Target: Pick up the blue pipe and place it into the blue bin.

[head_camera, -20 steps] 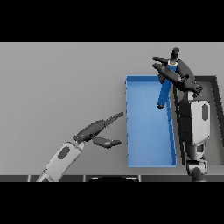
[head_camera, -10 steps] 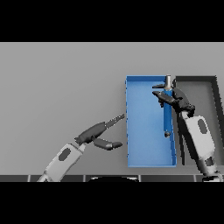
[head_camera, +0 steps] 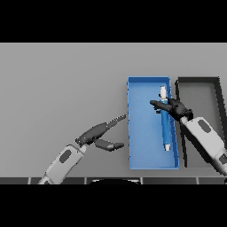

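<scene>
Blue pipe [head_camera: 165, 124] dropped flat — white-tipped — inside blue bin [head_camera: 137, 133].

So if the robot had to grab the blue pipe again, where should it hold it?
Probably around the middle of the pipe, coming straight down from above. It lies flat and lengthwise in the bin, close to the right wall, so fingers fit best across its thin width. The right hand is already over its upper part.

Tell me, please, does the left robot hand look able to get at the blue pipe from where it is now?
Probably not easily: the blue pipe lies inside the blue bin, with the right robot hand over it, while the left robot hand is outside the bin's near wall.
</scene>
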Motion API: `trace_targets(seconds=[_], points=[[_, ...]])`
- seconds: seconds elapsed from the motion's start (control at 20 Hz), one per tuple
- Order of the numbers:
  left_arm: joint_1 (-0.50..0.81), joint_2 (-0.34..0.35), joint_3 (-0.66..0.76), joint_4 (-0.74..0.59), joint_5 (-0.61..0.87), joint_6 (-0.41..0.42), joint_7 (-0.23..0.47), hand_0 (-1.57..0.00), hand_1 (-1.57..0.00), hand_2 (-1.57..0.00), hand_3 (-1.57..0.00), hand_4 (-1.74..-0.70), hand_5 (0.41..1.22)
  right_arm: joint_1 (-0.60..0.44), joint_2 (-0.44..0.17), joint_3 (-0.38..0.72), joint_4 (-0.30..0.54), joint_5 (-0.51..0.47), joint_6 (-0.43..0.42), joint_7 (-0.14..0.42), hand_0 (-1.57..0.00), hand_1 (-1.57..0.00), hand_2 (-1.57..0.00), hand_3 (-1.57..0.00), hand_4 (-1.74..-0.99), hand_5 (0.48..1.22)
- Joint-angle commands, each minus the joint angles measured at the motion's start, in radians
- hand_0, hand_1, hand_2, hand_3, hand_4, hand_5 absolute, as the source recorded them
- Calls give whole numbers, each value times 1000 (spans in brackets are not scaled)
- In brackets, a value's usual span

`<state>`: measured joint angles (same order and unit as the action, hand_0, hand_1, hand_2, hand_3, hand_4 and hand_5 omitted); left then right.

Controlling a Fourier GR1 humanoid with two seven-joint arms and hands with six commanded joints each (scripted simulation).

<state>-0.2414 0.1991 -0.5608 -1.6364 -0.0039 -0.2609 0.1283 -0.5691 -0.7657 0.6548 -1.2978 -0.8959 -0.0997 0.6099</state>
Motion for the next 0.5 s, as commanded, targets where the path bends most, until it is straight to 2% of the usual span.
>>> trace_targets(seconds=[0.0,0.05,0.2,0.45], points=[[3,-4,-6,-3,-4,3,1,1,1,1,1,-829,477,-1,-15,17,-14,31,6,-4,-246,-231,-223,-135,-1204,1002],[2,2,1,5,-5,3,-9,1,1,1,1,-830,475,-6,-20,24,-36,41,5,-4,-196,-185,-178,-107,-1199,967],[6,12,1,6,-7,-2,-12,1,1,1,1,-831,471,-23,-22,42,-27,65,14,-5,-123,-94,-91,-55,-1189,880],[15,2,-9,-22,-5,6,-7,1,1,1,1,-828,472,-20,-16,51,-30,87,-9,-13,-40,-30,-29,-17,-1182,795]])
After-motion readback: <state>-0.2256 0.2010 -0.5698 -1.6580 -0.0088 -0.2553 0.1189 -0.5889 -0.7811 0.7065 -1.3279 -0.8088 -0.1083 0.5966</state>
